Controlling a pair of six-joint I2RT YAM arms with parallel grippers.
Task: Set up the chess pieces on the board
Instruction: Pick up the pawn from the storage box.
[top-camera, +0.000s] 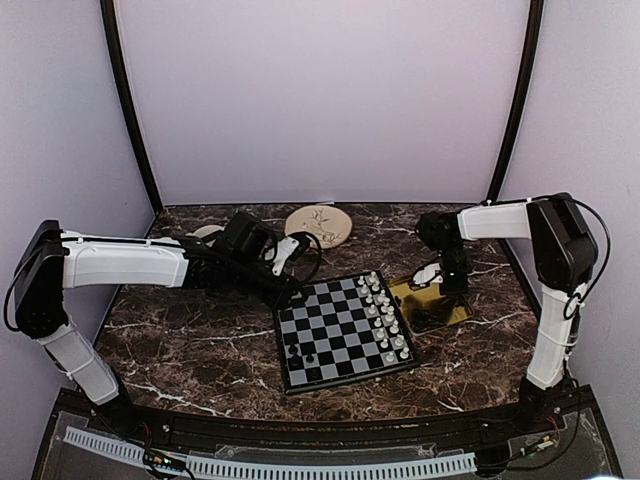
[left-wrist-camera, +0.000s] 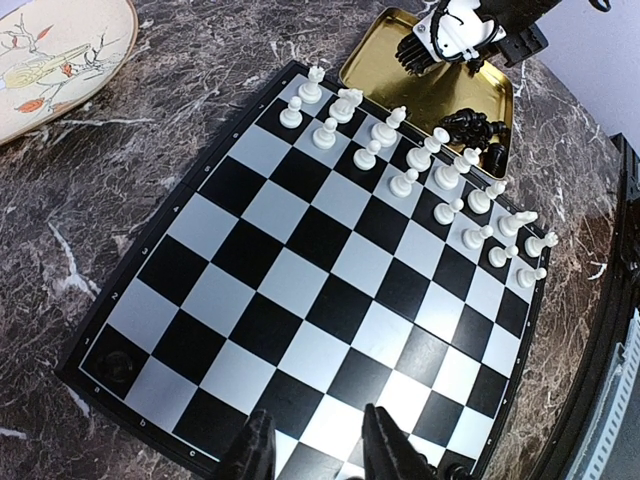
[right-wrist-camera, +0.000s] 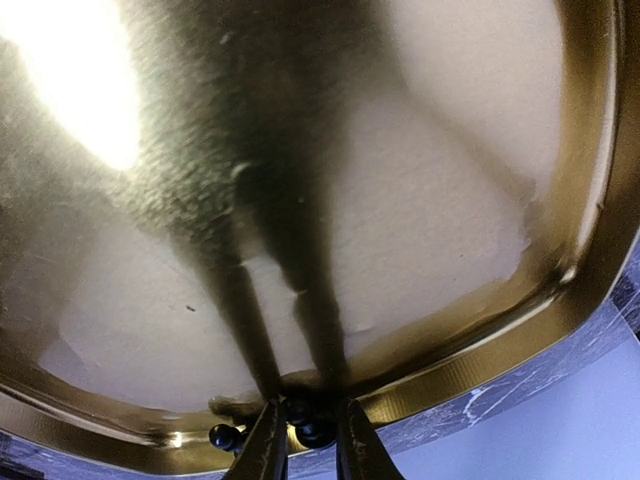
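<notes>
Top external view: board (top-camera: 338, 322) skewed near mid-table, its right edge just beside the tray (left-wrist-camera: 372, 62); open marble to its left and along the near side. Dark veined table (top-camera: 200, 320), lilac walls (top-camera: 320, 100), round plate (top-camera: 320, 225) at the back. Two files of white pieces (left-wrist-camera: 420, 155) along the board's right edge; black chess pieces (left-wrist-camera: 468, 128) heaped at the tray's near side, a few others on the board's left squares. Left gripper (left-wrist-camera: 318, 448) over the board's left edge, jaws apart, squares visible between. Right gripper (right-wrist-camera: 308, 448) down in the tray, jaws narrow astride a black piece at the rim — gripped or merely straddled, cannot tell.
</notes>
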